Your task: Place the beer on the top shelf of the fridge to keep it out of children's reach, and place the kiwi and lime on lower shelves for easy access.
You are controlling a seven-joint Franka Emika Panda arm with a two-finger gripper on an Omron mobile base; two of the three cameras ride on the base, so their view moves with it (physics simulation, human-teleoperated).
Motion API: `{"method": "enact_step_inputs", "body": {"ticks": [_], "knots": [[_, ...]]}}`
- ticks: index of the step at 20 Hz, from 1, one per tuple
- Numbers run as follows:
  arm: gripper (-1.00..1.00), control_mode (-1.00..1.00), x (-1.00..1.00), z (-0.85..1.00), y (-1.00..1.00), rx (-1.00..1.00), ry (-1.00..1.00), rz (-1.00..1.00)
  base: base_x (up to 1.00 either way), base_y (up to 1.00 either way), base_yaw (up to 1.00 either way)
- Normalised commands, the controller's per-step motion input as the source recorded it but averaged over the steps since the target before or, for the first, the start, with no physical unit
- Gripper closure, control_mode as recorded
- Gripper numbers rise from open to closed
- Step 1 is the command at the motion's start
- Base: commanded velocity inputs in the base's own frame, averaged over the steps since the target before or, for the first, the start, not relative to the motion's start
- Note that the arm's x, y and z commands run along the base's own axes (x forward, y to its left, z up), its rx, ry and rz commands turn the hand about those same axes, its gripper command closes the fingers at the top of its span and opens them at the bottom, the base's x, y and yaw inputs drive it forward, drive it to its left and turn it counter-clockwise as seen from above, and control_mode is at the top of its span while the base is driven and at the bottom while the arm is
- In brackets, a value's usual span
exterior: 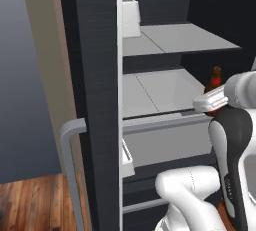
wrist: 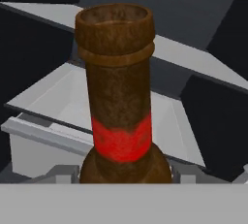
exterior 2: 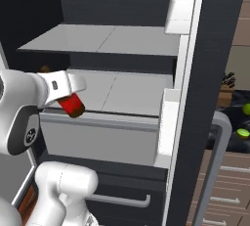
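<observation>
Fridge (exterior: 95, 50) stands open ahead, black cabinet with pale grey shelves inside, white door bins on the door edge, grey bar handle (exterior: 72, 165) at the door's outer side. My gripper (exterior 2: 68, 93) is closed on the beer (exterior 2: 72, 103): the bottle sits clamped between my jaws, brown neck with red band rising straight up the hand view, red-labelled body poking out below the gripper in the right base view. I hold it in front of the lower shelves (exterior 2: 122, 93), at about the level of the slab above the grey drawer front (exterior 2: 97, 139), clear of any surface. The top shelf (exterior 2: 107, 39) lies above the bottle. Off to the right, past the door, the lime (exterior 2: 247, 108) and kiwi (exterior 2: 242, 133) rest on a dark tabletop, well apart from the fridge interior.
</observation>
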Motion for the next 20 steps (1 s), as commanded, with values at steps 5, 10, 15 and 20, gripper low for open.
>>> {"method": "enact_step_inputs", "body": {"ticks": [5,10,15,20], "knots": [[1.00,-1.00,0.00,0.10,-0.10,0.26,0.00,-0.12,0.00,0.00,0.00],[1.00,-1.00,0.00,0.21,0.00,0.21,-0.06,-0.07,0.00,0.00,0.00],[1.00,-1.00,0.00,0.50,-0.01,0.14,-0.09,-0.01,0.00,0.00,0.00],[1.00,-1.00,0.00,0.49,-0.04,0.06,-0.08,0.00,0.00,0.00,0.00]]}}
